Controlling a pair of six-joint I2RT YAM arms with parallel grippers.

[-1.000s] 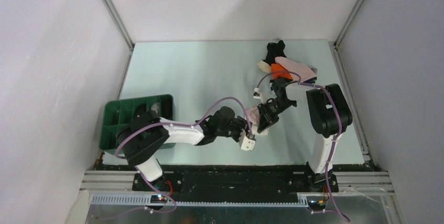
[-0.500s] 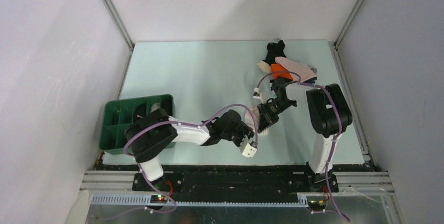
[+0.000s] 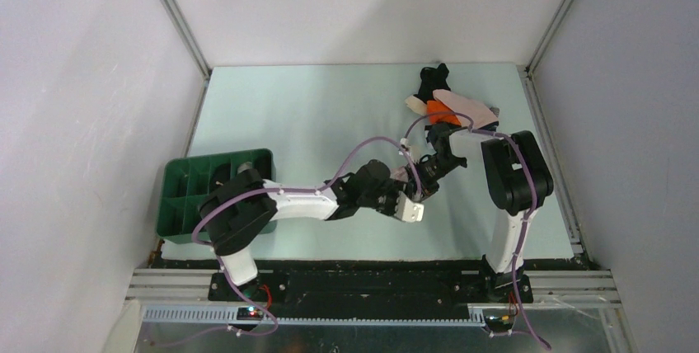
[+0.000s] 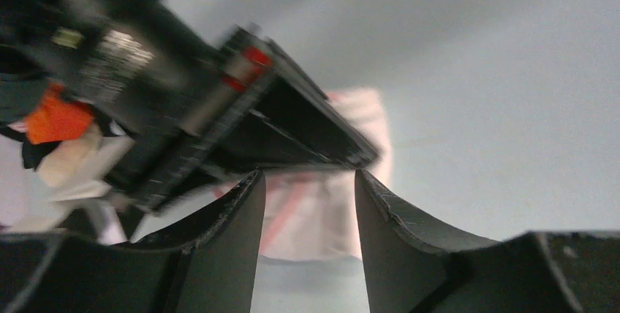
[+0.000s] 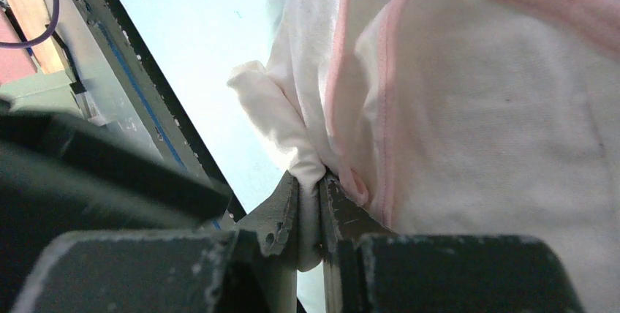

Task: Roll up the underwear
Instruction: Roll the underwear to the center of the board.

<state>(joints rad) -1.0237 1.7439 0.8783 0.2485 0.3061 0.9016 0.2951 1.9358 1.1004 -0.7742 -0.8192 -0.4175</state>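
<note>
The right gripper (image 5: 311, 181) pinches a folded edge of the soft white knit underwear with pink piping (image 5: 475, 108), midway across the smooth pale green table (image 3: 313, 122). The left gripper (image 4: 307, 181) faces it, its 2 jaws spread.

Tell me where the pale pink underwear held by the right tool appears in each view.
Top external: the pale pink underwear sits at centre, mostly hidden between both tools.
Left wrist: centre, framed by the open left tool.
Right wrist: fills the upper right.
Shared landmark: the right tool, shut on its edge.
</note>
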